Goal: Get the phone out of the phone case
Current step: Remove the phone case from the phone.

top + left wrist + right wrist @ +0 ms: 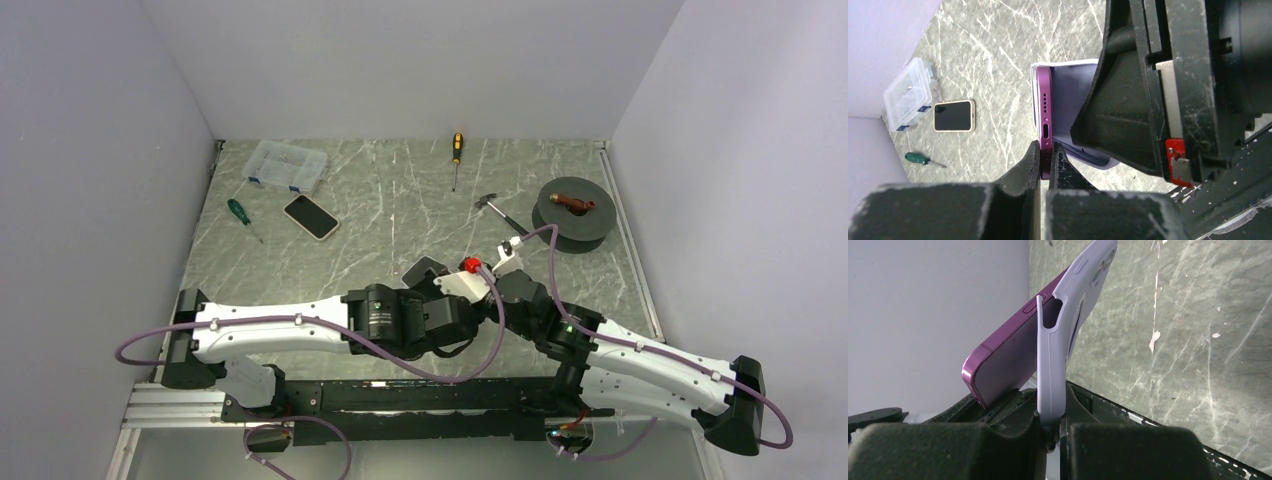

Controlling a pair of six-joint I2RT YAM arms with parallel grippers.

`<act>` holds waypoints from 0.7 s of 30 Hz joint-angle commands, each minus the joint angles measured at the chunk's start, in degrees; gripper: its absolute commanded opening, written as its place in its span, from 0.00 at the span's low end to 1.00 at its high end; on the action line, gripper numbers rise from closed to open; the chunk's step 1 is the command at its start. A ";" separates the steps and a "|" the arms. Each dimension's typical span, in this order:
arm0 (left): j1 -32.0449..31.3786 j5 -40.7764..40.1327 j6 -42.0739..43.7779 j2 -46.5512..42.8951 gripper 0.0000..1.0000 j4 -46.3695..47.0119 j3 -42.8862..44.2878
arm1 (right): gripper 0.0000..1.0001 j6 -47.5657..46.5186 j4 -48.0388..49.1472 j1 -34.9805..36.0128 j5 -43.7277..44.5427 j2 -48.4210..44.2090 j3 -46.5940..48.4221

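Desk [400, 205]: grey-green marbled top. A flat phone [311, 216] lies screen-up, with a clear box [286, 165] just behind it and a green screwdriver [238, 211] left of it. To its right lie a yellow-handled screwdriver [456, 158], a hammer [500, 213] and a dark reel [560, 228].

Back left: box [286, 165], loose handset [311, 216] just in front
Left: short screwdriver [240, 214], left of handset
Back centre: long screwdriver [456, 155]
Right: hammer [500, 214], left of reel [560, 227] (small item on top)
Near centre: phone [1044, 105] partly in case [1050, 380]
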 commanded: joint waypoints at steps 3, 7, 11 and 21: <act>-3.11 3.65 4.23 -4.80 0.00 9.62 1.09 | 0.00 0.12 6.78 0.63 -0.92 -0.71 0.72; -4.59 1.98 4.88 -4.51 0.00 8.45 2.53 | 0.00 0.01 6.58 0.63 -0.39 -0.40 0.61; -5.86 0.54 5.14 -4.73 0.00 7.87 3.77 | 0.00 -0.21 5.81 0.51 0.85 -0.89 0.20; -7.89 -0.54 4.97 -8.17 0.00 8.26 4.17 | 0.00 -0.11 4.16 0.06 2.74 -2.62 -1.52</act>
